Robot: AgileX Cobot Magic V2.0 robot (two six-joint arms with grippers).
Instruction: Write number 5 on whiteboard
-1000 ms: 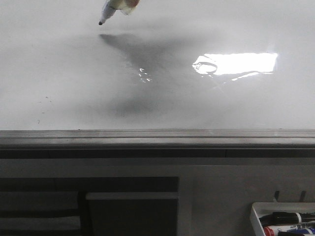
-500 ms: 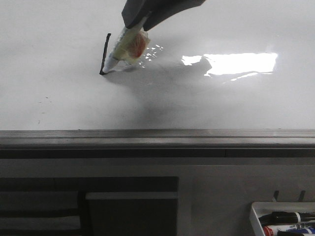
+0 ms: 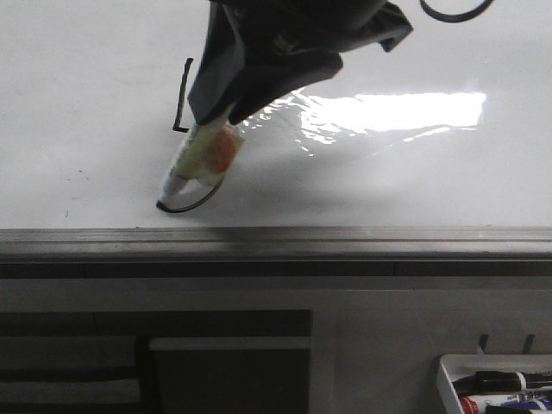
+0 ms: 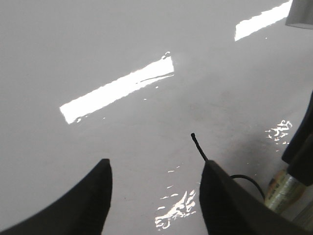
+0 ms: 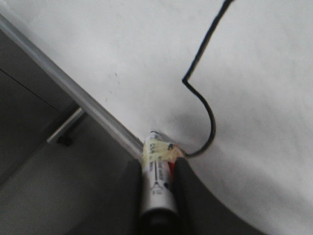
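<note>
While your right gripper [image 5: 159,169] clamps the marker [image 3: 203,157] between its fingers, the number 5 [image 3: 183,138] on the whiteboard [image 3: 431,190] lacks only its top bar; add it next. Left gripper [image 4: 154,188] hangs wide, empty.

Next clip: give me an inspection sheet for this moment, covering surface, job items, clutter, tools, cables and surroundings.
Surface: whiteboard glossy white, strong glare, a few faint specks at left.
Job items: number 5 partly drawn; stem and belly curve visible, no top bar seen. Marker tip on the board at the curve's end.
Clutter: nothing seen on the board.
Tools: right tool shut on the marker; left tool open, empty, over the board.
Cables: dark loop at the top edge.
Surroundings: grey ledge below the board; white tray holding markers at lower right.
</note>
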